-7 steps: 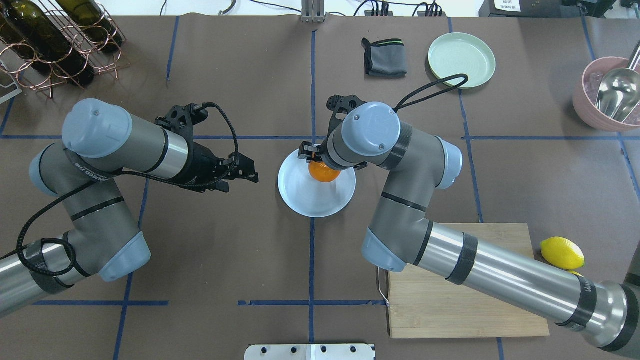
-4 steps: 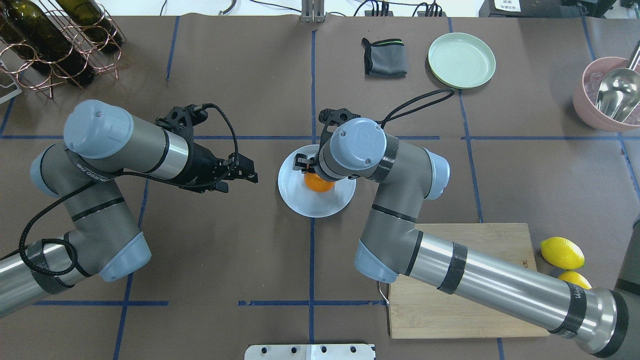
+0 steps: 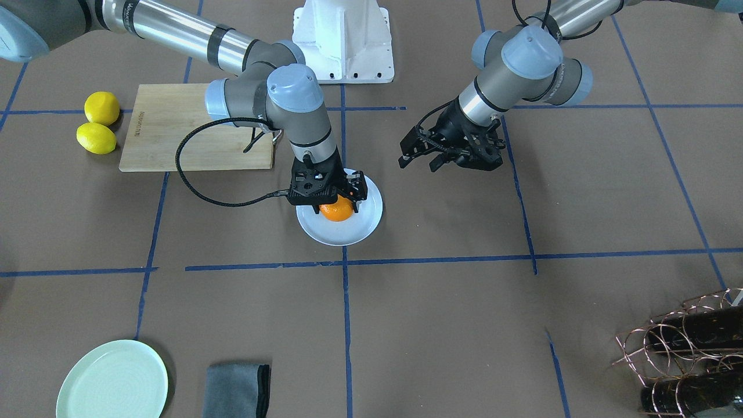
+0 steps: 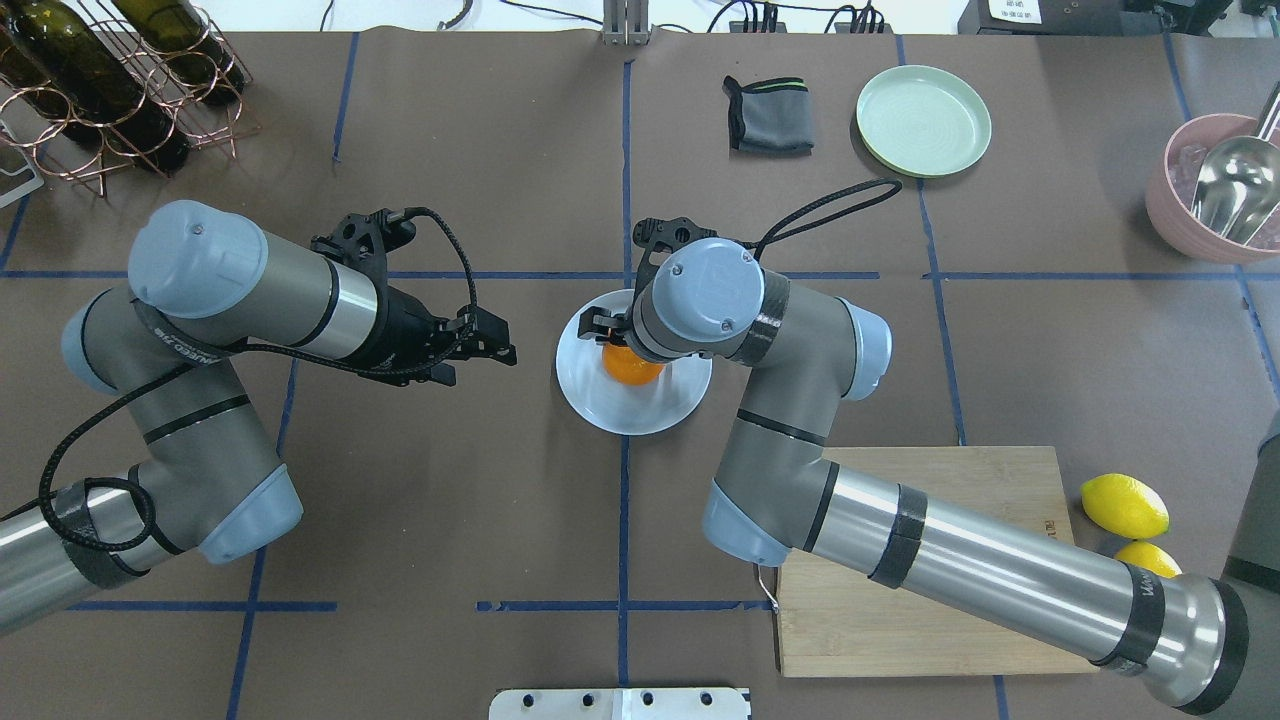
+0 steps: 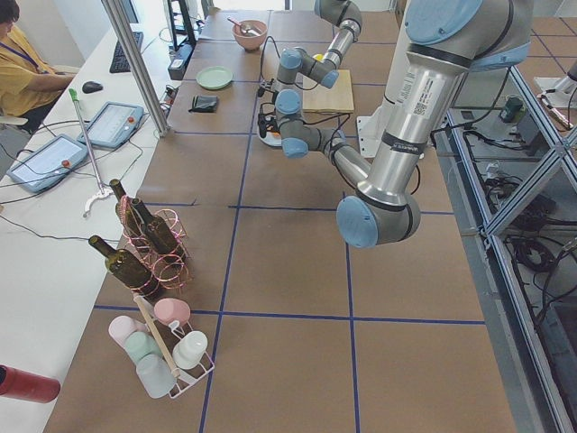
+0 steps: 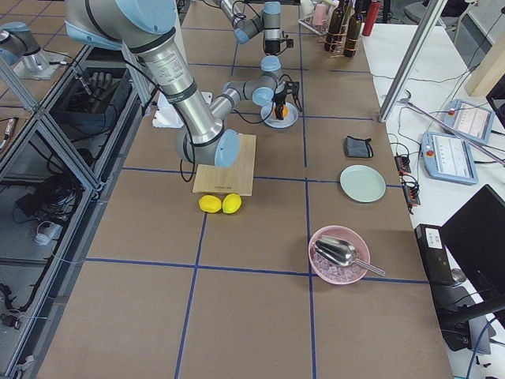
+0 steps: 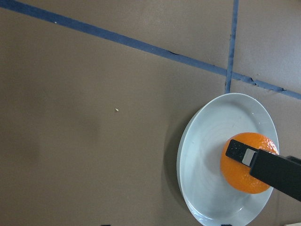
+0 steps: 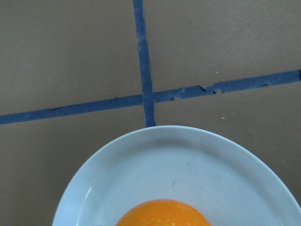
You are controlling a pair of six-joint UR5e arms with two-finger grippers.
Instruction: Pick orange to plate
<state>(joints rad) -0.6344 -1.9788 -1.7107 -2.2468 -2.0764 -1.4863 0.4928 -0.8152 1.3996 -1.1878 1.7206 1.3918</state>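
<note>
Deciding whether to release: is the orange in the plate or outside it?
In. The orange lies within the plate rim in both wrist views, with the right hand open around it.

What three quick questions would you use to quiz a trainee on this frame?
1. True or false: the orange is inside the rim of the pale bluish-white plate.
2. Which gripper is open around it? A) left B) right
3. How many lemons lie beside the cutting board?
Key: 1 true; 2 B, the right gripper; 3 two.
</note>
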